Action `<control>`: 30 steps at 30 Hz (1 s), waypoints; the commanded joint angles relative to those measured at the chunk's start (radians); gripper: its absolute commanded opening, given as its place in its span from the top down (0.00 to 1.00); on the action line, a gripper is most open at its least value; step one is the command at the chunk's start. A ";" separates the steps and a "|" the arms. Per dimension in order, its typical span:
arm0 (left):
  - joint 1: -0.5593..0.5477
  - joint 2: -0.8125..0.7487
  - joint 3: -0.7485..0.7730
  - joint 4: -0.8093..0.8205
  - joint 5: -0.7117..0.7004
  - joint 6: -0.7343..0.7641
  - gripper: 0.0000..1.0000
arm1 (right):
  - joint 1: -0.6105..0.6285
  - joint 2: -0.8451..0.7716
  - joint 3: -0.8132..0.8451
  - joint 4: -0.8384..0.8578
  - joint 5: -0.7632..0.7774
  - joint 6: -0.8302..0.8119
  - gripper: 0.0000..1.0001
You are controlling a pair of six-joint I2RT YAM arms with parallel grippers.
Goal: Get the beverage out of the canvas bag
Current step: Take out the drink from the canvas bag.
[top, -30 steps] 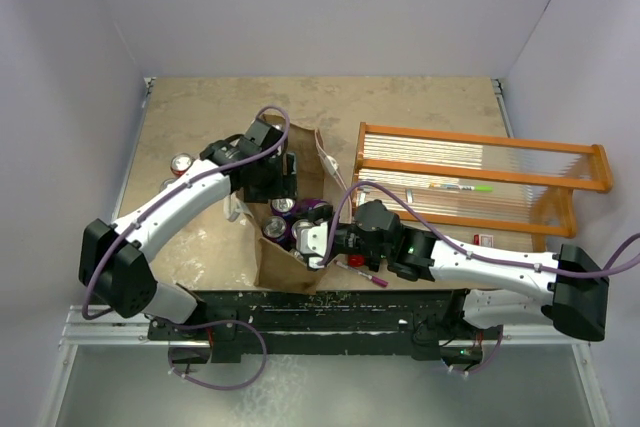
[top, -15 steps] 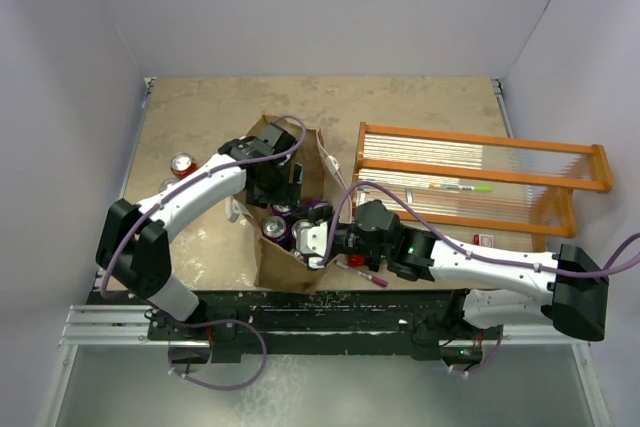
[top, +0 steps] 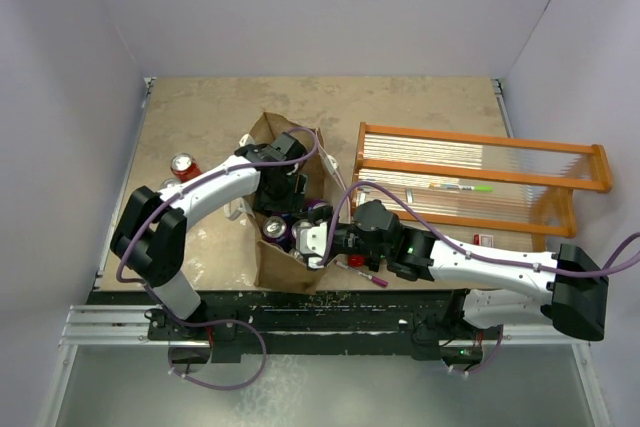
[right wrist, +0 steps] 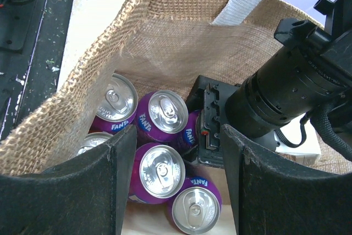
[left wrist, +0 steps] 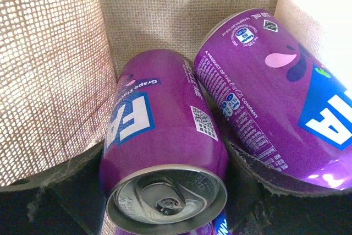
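The canvas bag (top: 278,262) stands open at the centre of the top view, on the surface (top: 200,117) between the two arms; the beverage, a cluster of purple cans (right wrist: 157,171), sits inside it. From the upper left, the left tool (top: 283,192) reaches deep into the bag mouth and straddles one can (left wrist: 159,136), though it cannot be told whether it already pinches it. At the bag's lower-right rim, the right tool (right wrist: 179,138) is only partly open. By judgement, a full can is heavy for its size, rigid, smooth and apt to slip, so the hold belongs across the cylindrical body, not on the lid. The woven wall is soft and may lift with the can. The right wrist and top views show several lids packed together, and only the left wrist view shows the straddled can against a tilted neighbour (left wrist: 275,97). Only the top view shows a red can (top: 183,164) outside the bag and the orange rack (top: 480,182) at right
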 commanded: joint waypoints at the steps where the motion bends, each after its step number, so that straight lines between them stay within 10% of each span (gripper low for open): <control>1: -0.003 0.007 0.012 -0.013 -0.012 0.012 0.45 | 0.011 -0.001 0.013 -0.032 -0.010 -0.005 0.35; 18: -0.002 -0.149 0.107 -0.081 0.035 -0.074 0.99 | 0.011 0.001 0.050 -0.003 0.056 -0.006 0.14; 30: -0.003 -0.159 0.261 -0.181 0.048 -0.074 1.00 | 0.011 -0.006 0.070 -0.009 0.076 -0.018 0.11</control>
